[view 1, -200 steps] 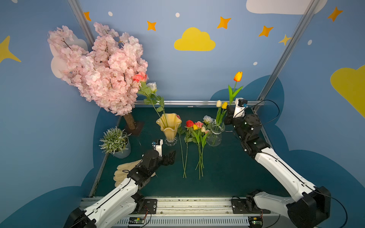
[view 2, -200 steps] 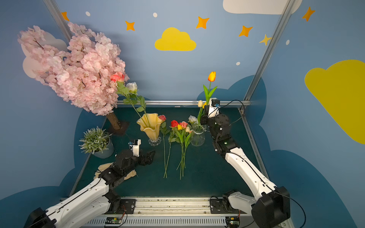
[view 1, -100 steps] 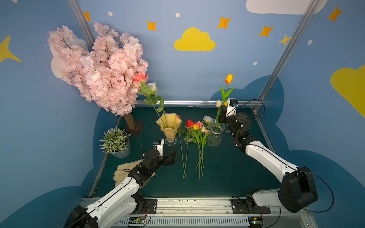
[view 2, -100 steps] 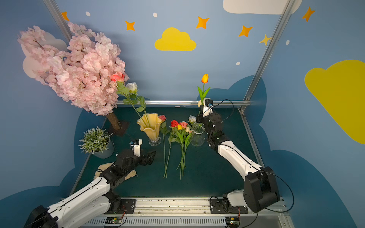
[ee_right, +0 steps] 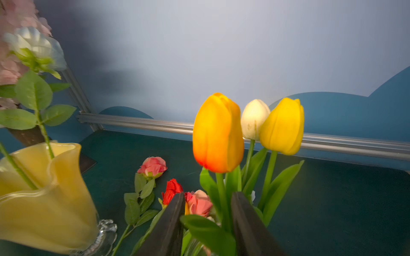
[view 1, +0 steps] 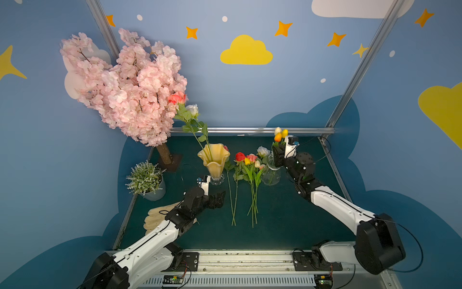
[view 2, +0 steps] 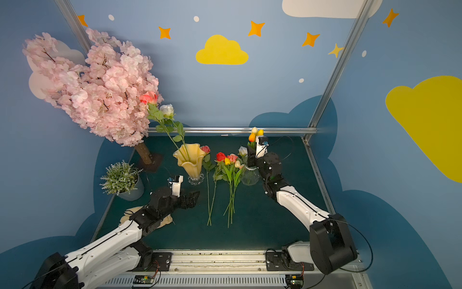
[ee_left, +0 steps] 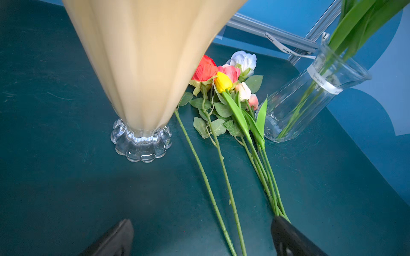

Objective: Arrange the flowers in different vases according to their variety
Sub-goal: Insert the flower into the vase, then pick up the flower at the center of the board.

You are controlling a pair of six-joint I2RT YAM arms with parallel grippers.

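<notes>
Dark green counter [view 1: 287, 220], aluminium rail [view 1: 250, 129] along its far edge. Standing upright on it: amber vase [view 1: 214, 162] on a clear glass foot, mid-counter, and a clear glass vase [view 1: 271, 175] to its right. Between the two, loose flowers [view 1: 252, 175] lie flat, heads toward the far rail, stems toward the near edge; the rightmost bunch is just beside the glass vase. Far-left corner: blossom tree base [view 1: 172, 161]. Left edge: grey pot [view 1: 156, 194]. Near-left: beige gloves [view 1: 156, 217], partly hidden.
</notes>
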